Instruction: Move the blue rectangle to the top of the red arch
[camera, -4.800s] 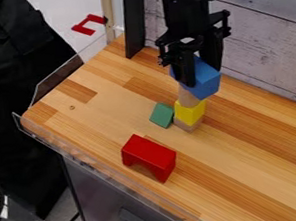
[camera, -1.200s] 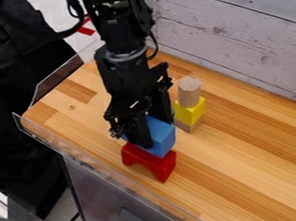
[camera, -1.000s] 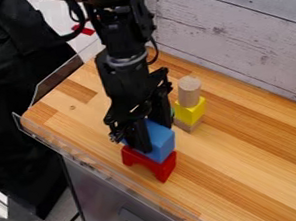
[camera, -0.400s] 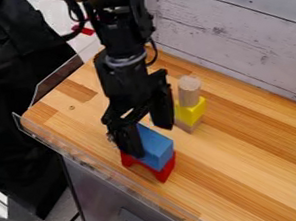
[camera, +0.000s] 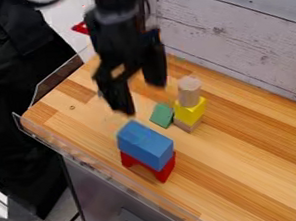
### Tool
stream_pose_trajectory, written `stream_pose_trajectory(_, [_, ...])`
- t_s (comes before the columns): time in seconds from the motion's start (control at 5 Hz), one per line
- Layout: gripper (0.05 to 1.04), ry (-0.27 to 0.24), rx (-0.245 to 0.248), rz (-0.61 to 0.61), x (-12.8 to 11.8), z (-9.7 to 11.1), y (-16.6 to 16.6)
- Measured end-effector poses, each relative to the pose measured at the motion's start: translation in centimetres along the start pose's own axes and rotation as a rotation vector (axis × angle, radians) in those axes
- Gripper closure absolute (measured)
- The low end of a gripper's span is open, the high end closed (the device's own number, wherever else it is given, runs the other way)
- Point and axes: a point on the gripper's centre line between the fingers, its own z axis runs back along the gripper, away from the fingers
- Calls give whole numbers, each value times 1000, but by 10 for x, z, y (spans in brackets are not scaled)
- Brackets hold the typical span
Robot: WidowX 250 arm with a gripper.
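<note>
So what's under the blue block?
The blue block rests on the red arch, whose front and opening show below it. The arch's top face is covered, so can't be seen.

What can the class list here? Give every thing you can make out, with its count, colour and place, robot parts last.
Rectangular block: one, blue, on the arch
Arch: one, red, on the table
Small block: one, green, beside the stack
Cylinder: one, pale wood, stack's top
Cube: one, yellow, stack's middle
Base block: one, wooden, stack's bottom
Table: one, wood-brown, centre
Wall: one, whitish planks, behind
Red piece: one, red, beyond the table
Cloth: one, black, left
Arm: one, black, top
Gripper: one, black, above the table
</note>
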Motion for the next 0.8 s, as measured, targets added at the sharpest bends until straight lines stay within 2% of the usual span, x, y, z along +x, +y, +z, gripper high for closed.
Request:
stream_pose_trajectory(0.2, [83, -43, -27, -52, 10, 29, -16])
stream_pose_trajectory(0.4, [83, 22, 36, -269, 11, 27, -26])
stream_pose_trajectory(0.6, [83, 104, 71, -493, 8, 23, -31])
stream_pose_trajectory(0.8, [83, 113, 136, -713, 8, 16, -30])
